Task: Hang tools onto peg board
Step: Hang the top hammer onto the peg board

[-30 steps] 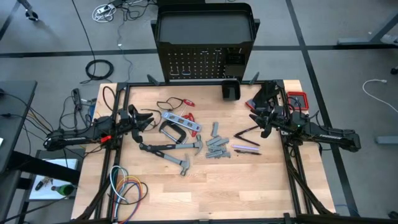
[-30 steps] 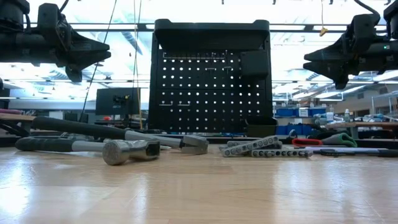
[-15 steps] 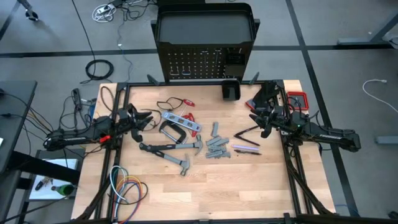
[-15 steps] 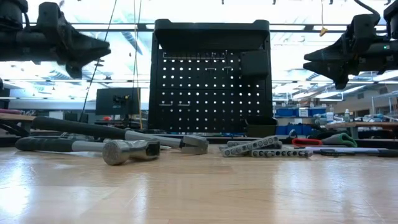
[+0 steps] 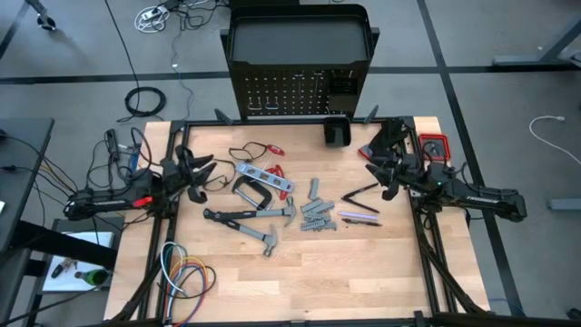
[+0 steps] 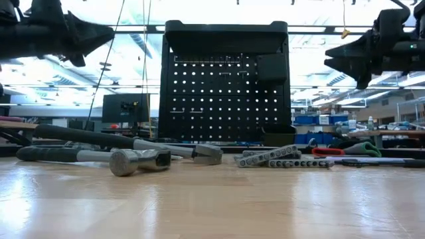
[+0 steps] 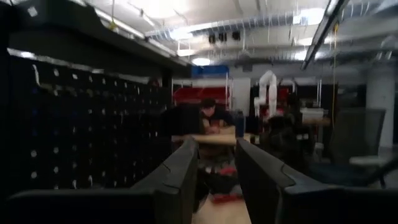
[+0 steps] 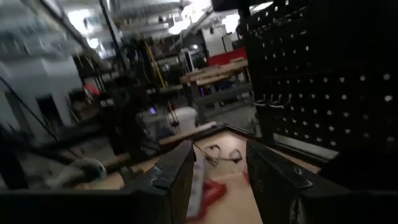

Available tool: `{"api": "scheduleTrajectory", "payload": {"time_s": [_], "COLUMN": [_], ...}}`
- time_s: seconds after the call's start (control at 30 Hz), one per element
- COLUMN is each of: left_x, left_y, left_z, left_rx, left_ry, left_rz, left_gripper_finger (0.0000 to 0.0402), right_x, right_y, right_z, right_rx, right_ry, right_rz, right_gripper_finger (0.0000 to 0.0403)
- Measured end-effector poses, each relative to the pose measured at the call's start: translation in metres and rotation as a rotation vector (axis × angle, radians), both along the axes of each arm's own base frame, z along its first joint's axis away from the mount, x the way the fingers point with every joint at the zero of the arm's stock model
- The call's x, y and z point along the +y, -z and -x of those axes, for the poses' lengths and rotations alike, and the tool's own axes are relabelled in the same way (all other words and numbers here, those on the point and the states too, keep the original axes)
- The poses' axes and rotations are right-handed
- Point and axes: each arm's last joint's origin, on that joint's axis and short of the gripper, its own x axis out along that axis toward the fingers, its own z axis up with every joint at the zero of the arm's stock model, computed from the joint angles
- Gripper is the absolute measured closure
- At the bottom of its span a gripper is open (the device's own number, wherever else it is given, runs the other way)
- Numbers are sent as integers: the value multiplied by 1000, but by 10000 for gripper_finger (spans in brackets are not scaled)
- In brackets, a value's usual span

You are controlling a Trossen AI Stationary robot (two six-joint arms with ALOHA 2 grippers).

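Two robot arms hang empty over a scatter of hand tools, with the peg board (image 5: pixel 300 91) behind them not yet loaded.

On the left, the left pincer (image 5: pixel 201 169) hovers well above the tabletop (image 5: pixel 300 282), its fingers (image 7: pixel 180 180) parted by a narrow gap and gripping nothing. The nearest tools lie just to its right: the silver level (image 5: pixel 264 178), its long axis running diagonally away from the pincer, and the black C-clamp (image 5: pixel 247 192) beside it, with two hammers (image 5: pixel 252 216) nearer the front edge. The grey perforated beams (image 5: pixel 316 214) sit mid-table between the arms. Further right, the pens lie just under the right pincer (image 5: pixel 377 165), also raised, parted and empty. The left arm looks better placed for the level or clamp.
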Motion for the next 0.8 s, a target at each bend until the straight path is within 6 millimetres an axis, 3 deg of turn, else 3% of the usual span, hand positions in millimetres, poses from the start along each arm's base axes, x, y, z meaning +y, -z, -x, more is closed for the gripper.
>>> {"api": "scheduleTrajectory", "payload": {"time_s": [0.17,0.4,0.63,0.8], "left_x": [0,0,0,5], "left_y": [-6,-8,-6,-10], "left_z": [3,4,3,-1], "left_rx": [-67,-91,-113,27], "left_ry": [0,2,46,-108], "left_rz": [-5,-2,106,200], "left_gripper_finger": [289,289,289,289], "right_x": [1,2,2,-1], "right_y": [-5,-6,-8,-2], "right_z": [1,0,-5,-14], "right_rx": [-117,-137,-128,-53], "right_ry": [-50,-116,-142,-121], "right_rz": [-143,-195,-162,-171], "right_gripper_finger": [247,247,247,247]}}
